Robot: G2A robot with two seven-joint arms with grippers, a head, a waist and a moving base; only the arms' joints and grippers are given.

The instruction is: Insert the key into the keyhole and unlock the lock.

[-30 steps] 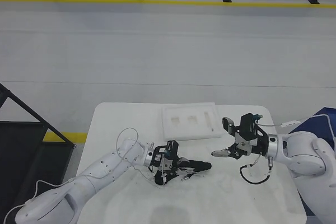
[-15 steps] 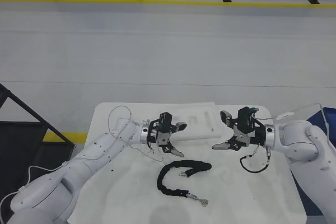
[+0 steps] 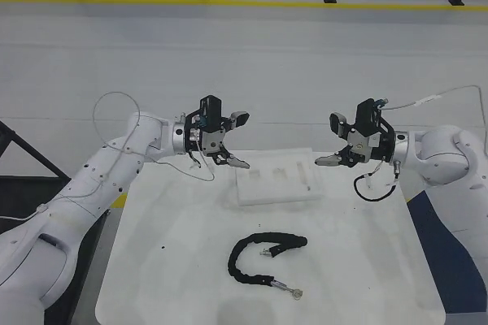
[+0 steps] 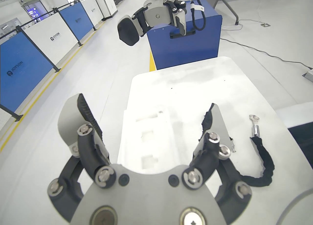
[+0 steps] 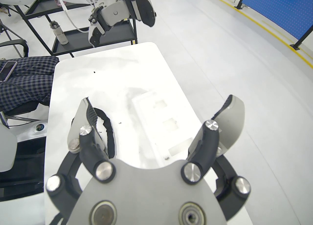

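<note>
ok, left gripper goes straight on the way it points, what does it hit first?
Probably the right gripper: the left wrist view shows it beyond the open jaws of the left gripper. The white foam tray lies nearer, lower. Depth unclear.

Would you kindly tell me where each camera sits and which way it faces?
Top view: above the arms, looking down at table, foam tray, cable lock; both arms, left gripper and right gripper open.
Left wrist view: on the left wrist, behind the left gripper, facing across the tray toward the right gripper.
Right wrist view: mirrored, behind the right gripper, facing the left gripper.
Both wrist views share tray and lock.
</note>
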